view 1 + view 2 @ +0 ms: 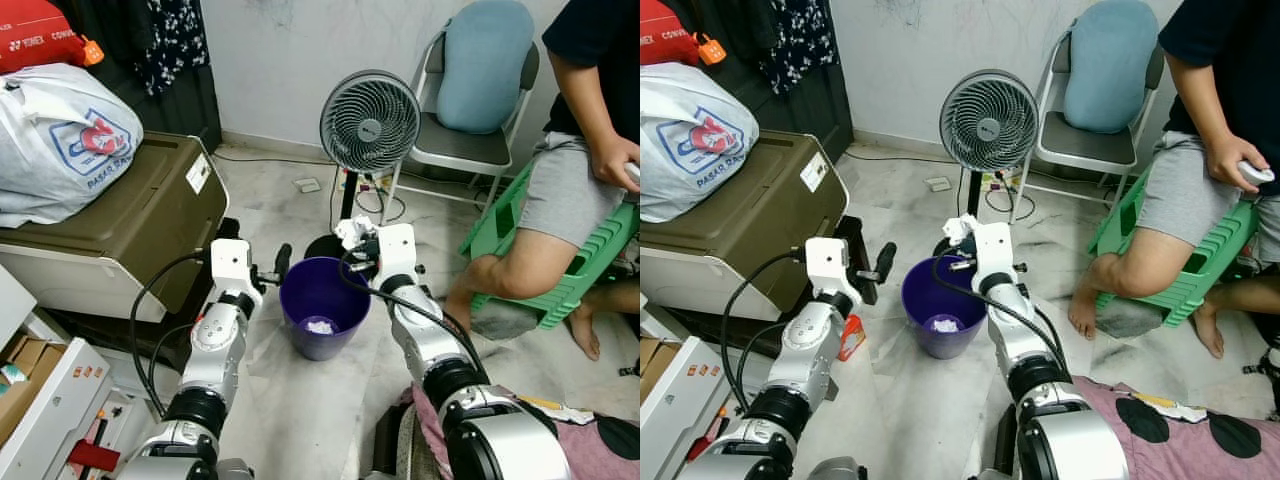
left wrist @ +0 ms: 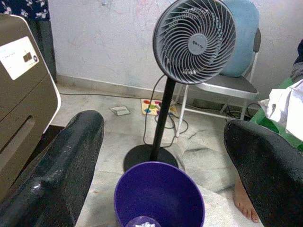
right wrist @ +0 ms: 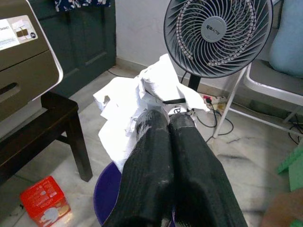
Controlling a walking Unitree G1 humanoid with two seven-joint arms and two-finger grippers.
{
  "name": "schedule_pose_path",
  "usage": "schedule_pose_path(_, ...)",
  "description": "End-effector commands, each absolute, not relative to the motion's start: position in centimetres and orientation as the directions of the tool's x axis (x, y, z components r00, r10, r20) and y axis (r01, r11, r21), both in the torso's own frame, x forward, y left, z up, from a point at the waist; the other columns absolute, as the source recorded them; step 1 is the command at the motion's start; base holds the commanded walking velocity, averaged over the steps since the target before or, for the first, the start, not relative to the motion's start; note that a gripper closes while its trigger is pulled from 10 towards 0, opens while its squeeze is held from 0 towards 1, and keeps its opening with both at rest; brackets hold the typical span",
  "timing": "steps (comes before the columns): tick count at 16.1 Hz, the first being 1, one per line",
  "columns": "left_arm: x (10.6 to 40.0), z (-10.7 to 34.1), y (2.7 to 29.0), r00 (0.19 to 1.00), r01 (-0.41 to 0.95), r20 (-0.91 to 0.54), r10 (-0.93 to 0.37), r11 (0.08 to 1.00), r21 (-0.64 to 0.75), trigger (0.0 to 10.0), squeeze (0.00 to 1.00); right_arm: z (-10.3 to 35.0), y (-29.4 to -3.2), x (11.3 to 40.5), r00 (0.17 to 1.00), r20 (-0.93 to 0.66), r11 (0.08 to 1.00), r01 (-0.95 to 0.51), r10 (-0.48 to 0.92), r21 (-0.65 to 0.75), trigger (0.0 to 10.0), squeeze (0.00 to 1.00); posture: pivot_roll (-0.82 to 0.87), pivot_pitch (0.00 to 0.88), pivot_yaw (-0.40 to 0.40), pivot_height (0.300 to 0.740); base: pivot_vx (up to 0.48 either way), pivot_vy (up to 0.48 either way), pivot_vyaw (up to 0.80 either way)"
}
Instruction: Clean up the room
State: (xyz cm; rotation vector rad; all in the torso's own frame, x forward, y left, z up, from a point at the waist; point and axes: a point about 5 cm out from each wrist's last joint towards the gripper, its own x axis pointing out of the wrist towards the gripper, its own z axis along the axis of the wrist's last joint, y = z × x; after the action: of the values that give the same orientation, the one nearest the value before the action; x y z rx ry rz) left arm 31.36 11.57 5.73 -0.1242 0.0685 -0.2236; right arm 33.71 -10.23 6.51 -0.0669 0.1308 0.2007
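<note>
I've got the right gripper [image 3: 163, 118] pinched tight on a wad of crumpled white paper [image 3: 137, 101], fingers pressed together w/ the paper bunched at the tips. It's held up just over the far rim of the purple bin [image 1: 322, 305], which sits on the floor btwn my two arms, right in front of the standing fan [image 1: 369, 120]. One scrap of white paper [image 1: 321, 326] already lies at the bottom of the bin. Left gripper [image 2: 161, 161] is spread wide, holding nothing, hovering at the bin's near-left rim. So I'm at the drop step, I'd say: next move needs the wad brought a bit more over the bin's mouth, then fingers opened so it falls in, not onto the fan base. A small red box [image 3: 45, 201] on the floor beside the bin looks like the next pickup. A person [image 1: 590, 150] sits on the right, clear of my arms.
</note>
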Motion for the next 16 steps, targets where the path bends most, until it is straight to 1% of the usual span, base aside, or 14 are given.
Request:
schedule_pose_path(1, 31.56, 5.83, 11.48, 0.972, 0.219, -0.059, -0.228, 0.967, -0.132, 10.0, 0.00, 6.73, -10.48, 33.95, 0.973, -0.134, 0.979, -0.195, 0.186, -0.056, 10.0, 0.00, 0.07, 0.000, -0.037, 0.740, 0.000, 0.000, 0.00)
schedule_pose_path(3, 31.55, 5.82, 11.44, 0.971, 0.220, -0.059, -0.230, 0.966, -0.137, 10.0, 0.00, 6.72, -10.49, 33.95, 0.973, -0.134, 0.979, -0.195, 0.186, -0.056, 10.0, 0.00, 0.07, 0.000, -0.037, 0.740, 0.000, 0.000, 0.00)
schedule_pose_path(7, 31.57, 5.80, 11.44, 0.971, 0.220, -0.060, -0.229, 0.966, -0.138, 10.0, 0.00, 6.70, -10.52, 33.95, 0.974, -0.136, 0.980, -0.192, 0.184, -0.055, 10.0, 0.00, 0.07, 0.000, -0.037, 0.740, 0.000, 0.251, 0.00)
schedule_pose_path(16, 31.70, 5.84, 11.44, 0.972, 0.215, -0.063, -0.225, 0.966, -0.141, 10.0, 0.00, 6.83, -10.60, 34.07, 0.974, -0.135, 0.980, -0.192, 0.183, -0.057, 10.0, 0.00, 0.07, 0.000, -0.040, 0.740, 0.000, 0.347, 0.00)
